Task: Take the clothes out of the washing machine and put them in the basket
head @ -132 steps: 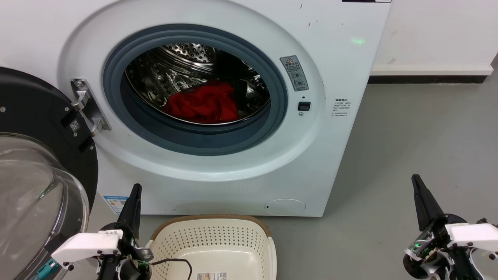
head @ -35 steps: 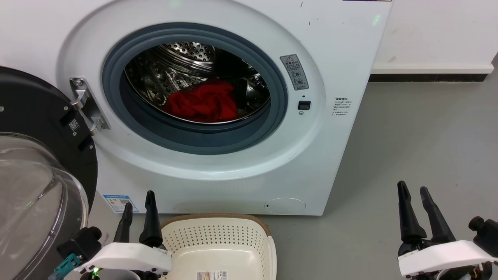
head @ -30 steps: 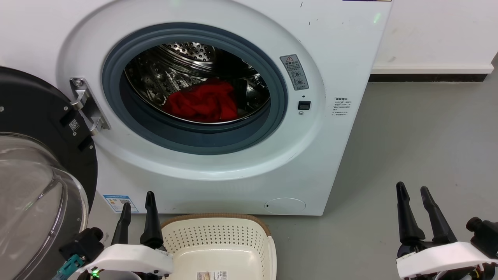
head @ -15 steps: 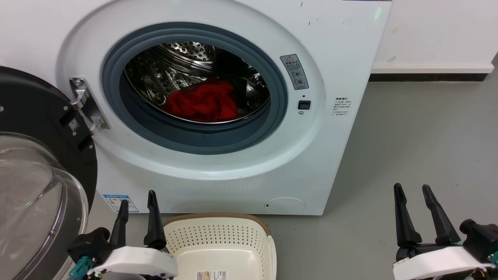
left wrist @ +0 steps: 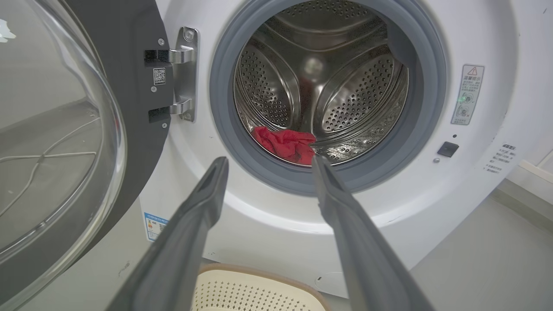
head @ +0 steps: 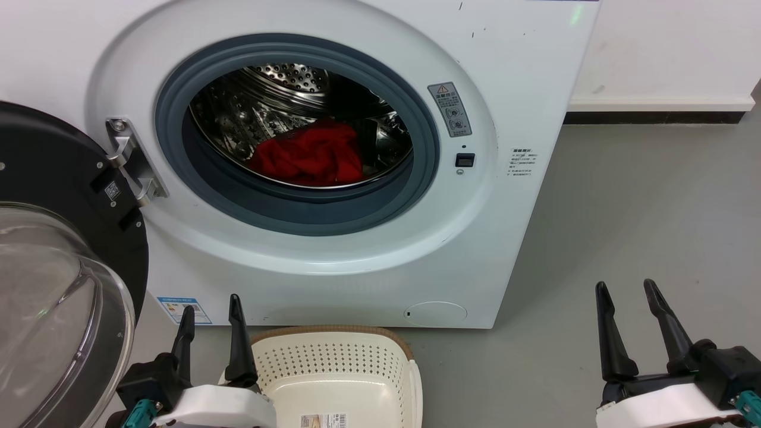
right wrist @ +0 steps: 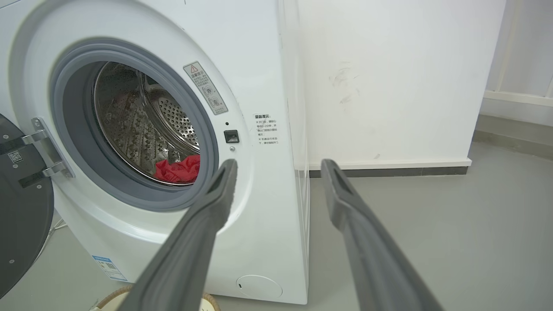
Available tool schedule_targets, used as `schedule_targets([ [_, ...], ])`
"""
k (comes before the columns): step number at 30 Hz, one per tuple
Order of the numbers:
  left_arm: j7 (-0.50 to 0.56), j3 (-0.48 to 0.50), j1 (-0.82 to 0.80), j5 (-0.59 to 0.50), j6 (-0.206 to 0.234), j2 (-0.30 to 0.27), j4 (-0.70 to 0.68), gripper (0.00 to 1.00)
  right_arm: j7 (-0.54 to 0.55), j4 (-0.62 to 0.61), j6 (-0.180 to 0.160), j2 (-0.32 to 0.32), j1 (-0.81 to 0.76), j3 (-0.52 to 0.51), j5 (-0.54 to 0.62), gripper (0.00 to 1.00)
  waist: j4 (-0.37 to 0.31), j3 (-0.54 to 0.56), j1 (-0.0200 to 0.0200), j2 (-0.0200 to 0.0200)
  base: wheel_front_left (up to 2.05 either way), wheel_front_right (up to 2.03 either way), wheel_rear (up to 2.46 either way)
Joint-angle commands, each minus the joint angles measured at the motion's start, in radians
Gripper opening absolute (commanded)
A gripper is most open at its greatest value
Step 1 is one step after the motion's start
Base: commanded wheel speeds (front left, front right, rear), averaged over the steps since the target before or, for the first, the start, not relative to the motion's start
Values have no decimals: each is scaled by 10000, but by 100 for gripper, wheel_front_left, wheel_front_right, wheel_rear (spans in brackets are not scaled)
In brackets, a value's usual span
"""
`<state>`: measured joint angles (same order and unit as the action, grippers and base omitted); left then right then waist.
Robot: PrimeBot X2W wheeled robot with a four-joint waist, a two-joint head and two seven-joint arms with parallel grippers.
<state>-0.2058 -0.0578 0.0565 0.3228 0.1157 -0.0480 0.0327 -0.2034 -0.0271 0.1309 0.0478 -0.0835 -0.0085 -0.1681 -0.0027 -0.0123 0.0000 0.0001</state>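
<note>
The white washing machine (head: 333, 261) stands with its door swung open. Red clothes (head: 309, 156) lie bunched at the bottom of the steel drum; they also appear as clothes (left wrist: 286, 144) in the left wrist view and clothes (right wrist: 179, 169) in the right wrist view. The cream basket (head: 333, 362) sits on the floor in front of the machine, with nothing in it. My left gripper (head: 211, 306) is open, low, just left of the basket. My right gripper (head: 624, 291) is open over the floor to the machine's right. Both hold nothing.
The open door (head: 53, 285), black-rimmed with a bulging glass porthole, stands at the left close to my left arm. Grey floor (head: 642, 202) spreads to the right of the machine. A white wall (head: 666, 53) with a dark skirting runs behind.
Both grippers went from shut to open and have crept upward slightly in the last second. The clothes, basket and door have not moved.
</note>
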Motion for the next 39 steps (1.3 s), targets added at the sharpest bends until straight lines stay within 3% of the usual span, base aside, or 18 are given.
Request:
schedule_targets([
  [1,-63,-12,71,-188,48,-28,-105,100,-99,-119,-3,42,-66,10,220,100,0,-3,0,-1,0,0,0],
  [30,-617,-117,395,-1968,72,-32,-276,100,-634,-537,-3,42,-441,90,2380,100,0,11,0,-1,0,0,0],
  [39,-609,-82,416,-1854,28,-33,-167,100,-621,-304,-3,40,-458,-2,2083,100,2,47,0,-1,0,0,0],
])
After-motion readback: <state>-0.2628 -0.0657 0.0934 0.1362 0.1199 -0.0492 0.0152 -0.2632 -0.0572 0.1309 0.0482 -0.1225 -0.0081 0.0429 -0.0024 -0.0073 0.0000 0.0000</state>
